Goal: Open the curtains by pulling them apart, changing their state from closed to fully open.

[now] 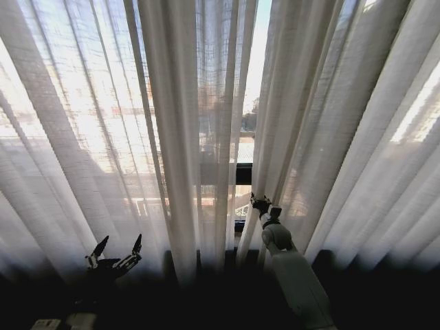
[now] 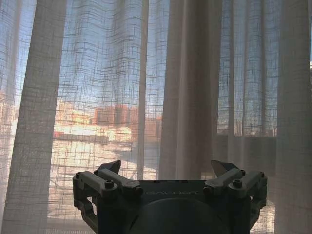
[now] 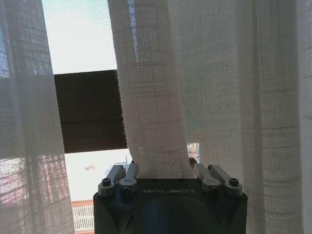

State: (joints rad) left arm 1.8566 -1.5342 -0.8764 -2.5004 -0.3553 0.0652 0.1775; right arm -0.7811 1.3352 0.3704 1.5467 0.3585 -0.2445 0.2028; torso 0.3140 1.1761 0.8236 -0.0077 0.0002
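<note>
The right arm (image 1: 297,275) is stretched forward and upward from the lower right of the head view, its white forearm angled toward the narrow gap at the middle of the window. The right gripper (image 1: 260,204) is set against the inner edge of the right curtain panel (image 1: 344,130), and in the right wrist view a thick fold of that fabric (image 3: 153,122) is seen gathered between the fingers (image 3: 119,174), which are still closing in upon it. The left gripper (image 1: 113,256) is held low at the lower left, tips pointing up, its fingers (image 2: 113,168) spread wide with nothing between them; it is kept just short of the left curtain panel (image 1: 103,117), which hangs pleated before it. The curtains are hung across the whole window, sheer and cream, parted only by a slim strip of bare glass at the centre. A dark window frame bar (image 3: 87,109) is shown crossing that opening.
</note>
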